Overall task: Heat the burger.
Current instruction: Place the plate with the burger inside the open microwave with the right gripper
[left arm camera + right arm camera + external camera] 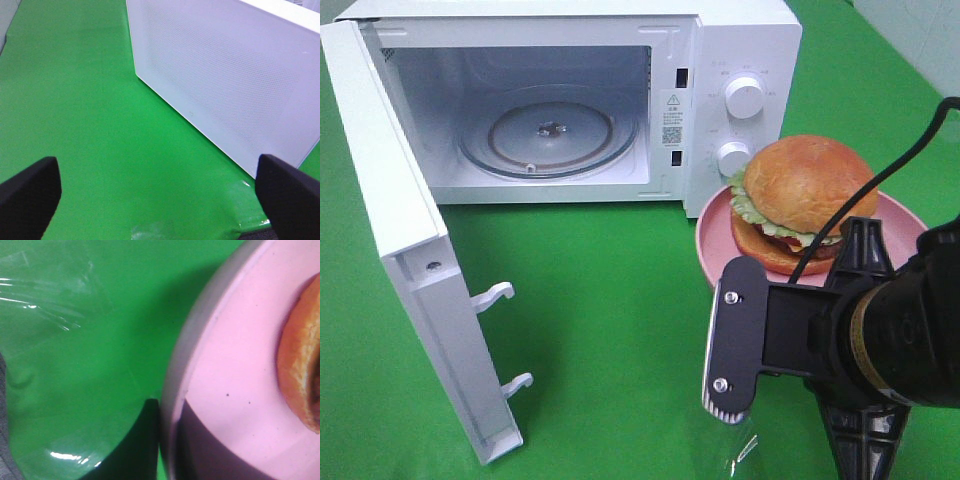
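From the high camera, a white microwave stands at the far edge of the green bench. Its door is swung wide toward the left edge, and the glass turntable shows inside. The burger sits outside the oven on a pink plate, just in front of the knobs and toward the right edge. The right claw is at the near right corner, just beside the plate's near rim, and it is clenched. Whether it touches the rim cannot be told here.

In the left wrist view, the left claw is released. Its two black fingers stand wide apart with green bench showing between them. The door's white dotted face rises just ahead. A patch of clear film lies on the bench close to the claw.

In the right wrist view, the plate's pink rim curves past very close, and the edge of the burger's bun lies on it. Clear film lies on the bench beside the plate. Dark shade falls on both sides of the rim. The claw's fingers cannot be made out here, so a grip on the rim cannot be told.
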